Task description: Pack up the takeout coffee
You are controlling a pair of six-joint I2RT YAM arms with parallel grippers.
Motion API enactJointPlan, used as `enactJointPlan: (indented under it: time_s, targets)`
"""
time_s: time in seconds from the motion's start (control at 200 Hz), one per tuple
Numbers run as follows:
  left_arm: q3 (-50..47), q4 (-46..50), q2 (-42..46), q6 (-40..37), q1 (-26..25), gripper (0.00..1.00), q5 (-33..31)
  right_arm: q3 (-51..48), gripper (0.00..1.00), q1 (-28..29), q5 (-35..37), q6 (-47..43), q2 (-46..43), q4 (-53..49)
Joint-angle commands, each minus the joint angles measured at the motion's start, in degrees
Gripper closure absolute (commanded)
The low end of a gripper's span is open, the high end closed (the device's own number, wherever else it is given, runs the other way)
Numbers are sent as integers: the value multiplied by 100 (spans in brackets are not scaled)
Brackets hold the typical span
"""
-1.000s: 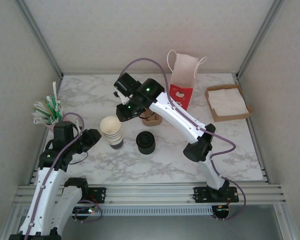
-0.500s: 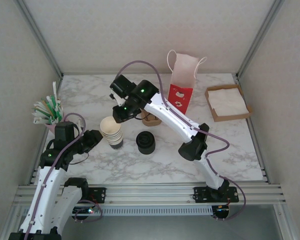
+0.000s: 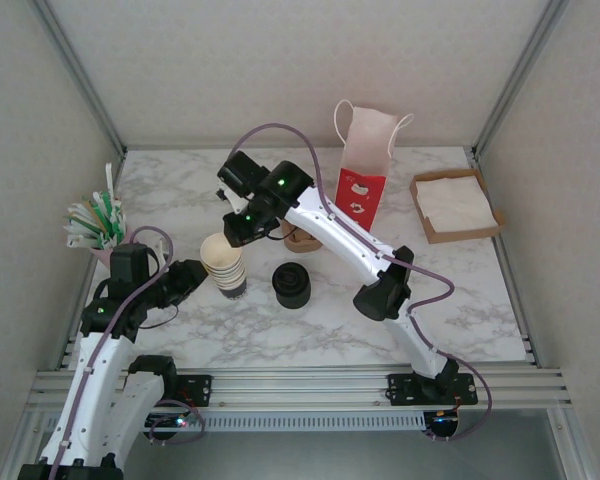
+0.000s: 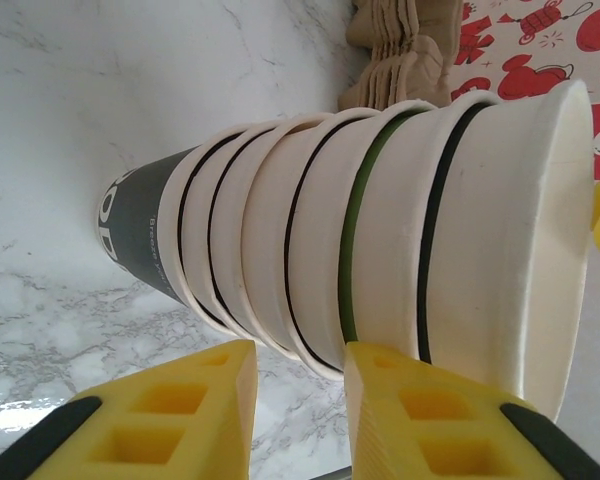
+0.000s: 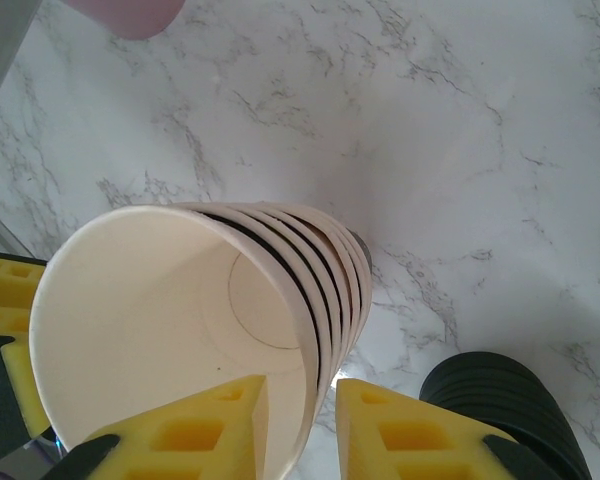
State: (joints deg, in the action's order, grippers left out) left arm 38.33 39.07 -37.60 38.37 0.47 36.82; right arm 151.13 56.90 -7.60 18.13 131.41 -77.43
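The takeout coffee is out of view. A stack of cream-rimmed lidless cups [image 3: 223, 262] stands left of centre, its bottom cup dark-sided [image 4: 140, 235]. My right gripper [image 3: 238, 228] hangs over the stack's top cup [image 5: 170, 320], open. One finger is inside the cup and the other outside, so the jaws straddle the rim wall with a small gap left. My left gripper [image 3: 192, 272] sits low at the stack's left side. It is open [image 4: 300, 350], its fingertips right at the cups' side, one overlapping the rims.
A stack of black lids [image 3: 291, 285] stands right of the cups. Behind it lie brown cardboard sleeves [image 3: 305, 238] and a red-and-white paper bag [image 3: 365, 165]. A napkin tray [image 3: 455, 205] is at the back right, a cup of stirrers [image 3: 95, 225] at the left edge.
My right gripper has moved left and down from near the sleeves onto the top cup's rim, and its jaws have narrowed. The left arm has barely moved.
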Motion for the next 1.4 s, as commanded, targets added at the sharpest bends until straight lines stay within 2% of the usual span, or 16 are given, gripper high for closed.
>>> enactJointPlan:
  time_s: [0.0, 0.145, 0.411, 0.611, 1.397]
  targets:
    - [-75, -119, 17, -102, 50, 71, 168, 227, 77, 59, -119, -68, 191, -106]
    - [-115, -180, 26, -89, 54, 71, 212, 263, 80, 52, -162, -60, 227, -97]
    - [-159, -234, 21, -93, 58, 70, 223, 329, 93, 53, -106, -5, 170, -115]
    - [-176, -246, 25, -110, 59, 70, 239, 329, 97, 49, -39, 36, 36, -36]
    - [-141, -182, 97, -128, 67, 70, 220, 339, 100, 59, 42, 281, -473, 210]
